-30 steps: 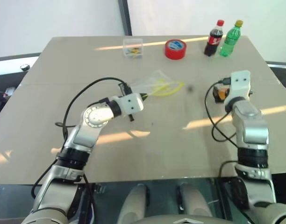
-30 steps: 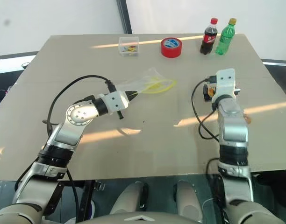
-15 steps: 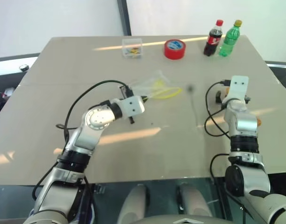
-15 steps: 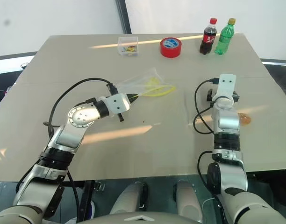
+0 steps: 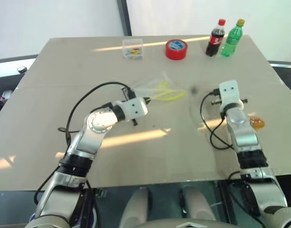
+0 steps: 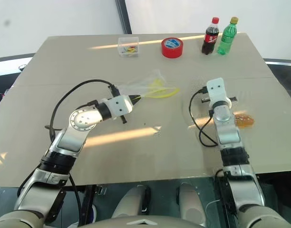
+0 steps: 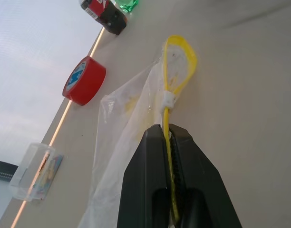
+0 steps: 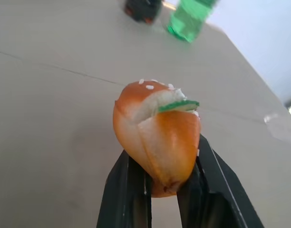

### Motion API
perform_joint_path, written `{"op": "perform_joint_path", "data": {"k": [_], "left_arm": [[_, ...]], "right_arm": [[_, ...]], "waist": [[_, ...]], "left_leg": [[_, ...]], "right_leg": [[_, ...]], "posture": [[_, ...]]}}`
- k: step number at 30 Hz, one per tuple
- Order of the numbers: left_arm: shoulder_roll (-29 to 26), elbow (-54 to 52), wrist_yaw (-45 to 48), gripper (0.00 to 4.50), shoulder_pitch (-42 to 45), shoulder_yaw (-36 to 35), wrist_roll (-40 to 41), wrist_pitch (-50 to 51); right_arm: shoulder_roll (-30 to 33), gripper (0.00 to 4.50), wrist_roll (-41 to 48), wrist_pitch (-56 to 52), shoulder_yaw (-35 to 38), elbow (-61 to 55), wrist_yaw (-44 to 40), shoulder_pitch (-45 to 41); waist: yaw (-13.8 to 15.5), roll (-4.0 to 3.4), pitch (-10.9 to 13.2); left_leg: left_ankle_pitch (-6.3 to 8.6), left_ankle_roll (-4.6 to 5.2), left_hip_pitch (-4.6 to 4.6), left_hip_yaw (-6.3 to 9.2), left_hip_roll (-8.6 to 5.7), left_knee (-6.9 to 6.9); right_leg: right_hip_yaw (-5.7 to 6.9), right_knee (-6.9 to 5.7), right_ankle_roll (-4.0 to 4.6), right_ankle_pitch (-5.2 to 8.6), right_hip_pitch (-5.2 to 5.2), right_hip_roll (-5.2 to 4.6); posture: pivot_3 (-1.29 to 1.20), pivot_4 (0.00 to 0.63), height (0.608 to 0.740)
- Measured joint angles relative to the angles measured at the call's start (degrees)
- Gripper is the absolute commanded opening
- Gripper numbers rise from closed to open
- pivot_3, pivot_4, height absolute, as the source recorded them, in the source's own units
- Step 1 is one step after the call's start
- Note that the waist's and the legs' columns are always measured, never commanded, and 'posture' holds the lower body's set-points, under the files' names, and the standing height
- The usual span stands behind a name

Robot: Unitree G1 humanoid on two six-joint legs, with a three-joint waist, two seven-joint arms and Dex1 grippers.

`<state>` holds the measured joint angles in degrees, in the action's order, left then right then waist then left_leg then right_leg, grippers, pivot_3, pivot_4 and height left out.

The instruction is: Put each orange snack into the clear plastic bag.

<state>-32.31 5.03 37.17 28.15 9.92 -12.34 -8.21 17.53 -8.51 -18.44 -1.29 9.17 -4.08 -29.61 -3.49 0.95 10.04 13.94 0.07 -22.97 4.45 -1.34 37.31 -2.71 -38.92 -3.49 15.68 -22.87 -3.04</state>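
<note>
orange snack [image 8: 157, 137] upright, long axis along end effector [image 8: 162, 190].

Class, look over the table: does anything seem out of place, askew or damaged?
The orange snack squeezed in the right pincer looks split, with pale filling and a green bit showing. Another snack lies by the table's right edge.
</note>
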Motion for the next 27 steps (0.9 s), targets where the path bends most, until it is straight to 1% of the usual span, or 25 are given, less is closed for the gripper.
{"op": "perform_joint_path", "data": {"k": [3,6,8,12,14,21,25,27], "left_arm": [[0.27,-0.19,-0.16,0.00,-0.11,-0.31,0.19,0.46],[0.62,-0.66,-0.16,0.00,-0.11,-0.43,0.88,1.35],[0.74,-1.01,-0.09,0.00,-0.14,-0.48,1.47,1.61],[1.02,-3.15,0.44,0.00,-0.55,-0.68,3.68,1.63],[0.96,-4.65,0.94,0.00,-1.20,-0.83,4.92,1.62],[-1.05,-8.95,5.25,0.00,-4.17,-1.05,8.93,1.56],[-2.10,-9.14,6.41,0.00,-5.22,-1.11,9.57,1.61],[-1.97,-10.13,6.65,0.00,-5.40,-1.16,10.63,1.83]], "right_arm": [[0.22,0.41,3.31,0.36,-4.43,-10.51,-9.15,4.05],[1.10,0.41,3.74,1.19,-8.94,-15.70,-14.37,5.37],[0.93,0.41,2.87,2.89,-12.17,-17.25,-16.30,5.42],[-0.31,0.41,0.84,6.57,-15.97,-14.56,-17.55,2.98],[-1.01,0.41,0.16,8.24,-16.72,-12.61,-18.04,1.51],[-4.08,0.41,-0.84,13.85,-17.46,-5.74,-18.06,-1.93],[-4.05,0.41,-0.60,16.42,-17.08,-5.11,-18.55,-2.45],[-3.05,0.41,-1.48,18.72,-17.13,-3.51,-18.84,-2.69]], "waist": [[-0.23,0.00,0.00],[-0.05,0.00,0.00],[0.03,0.00,0.00],[0.33,0.01,0.00],[0.53,0.01,0.00],[1.08,0.01,0.00],[1.21,0.01,0.00],[1.24,0.01,0.00]], "left_leg": [[0.00,0.00,0.04,0.01,0.06,0.00],[0.00,0.00,0.05,0.03,0.05,0.03],[0.00,0.00,0.06,0.04,0.05,0.04],[0.00,-0.01,0.06,0.05,0.05,0.06],[-0.01,-0.01,0.06,0.07,0.07,0.05],[-0.01,-0.02,0.06,0.08,0.08,0.04],[-0.01,-0.01,0.05,0.12,0.07,0.05],[-0.01,-0.01,0.05,0.12,0.06,0.05]], "right_leg": [[0.01,-0.05,0.00,0.00,0.01,0.07],[0.04,-0.05,0.00,0.00,0.03,0.06],[0.05,-0.05,0.00,0.00,0.05,0.06],[0.06,-0.03,0.00,0.00,0.05,0.04],[0.07,-0.02,0.00,0.00,0.05,0.03],[0.07,-0.01,0.00,0.00,0.05,0.03],[0.11,0.00,0.00,0.00,0.07,0.03],[0.10,0.01,0.00,0.00,0.08,0.01]], "posture": [[0.00,0.150,0.740],[0.00,0.150,0.740],[0.00,0.150,0.740],[0.00,0.150,0.740],[0.00,0.150,0.740],[0.00,0.150,0.740],[0.00,0.150,0.740],[0.00,0.150,0.740]]}}
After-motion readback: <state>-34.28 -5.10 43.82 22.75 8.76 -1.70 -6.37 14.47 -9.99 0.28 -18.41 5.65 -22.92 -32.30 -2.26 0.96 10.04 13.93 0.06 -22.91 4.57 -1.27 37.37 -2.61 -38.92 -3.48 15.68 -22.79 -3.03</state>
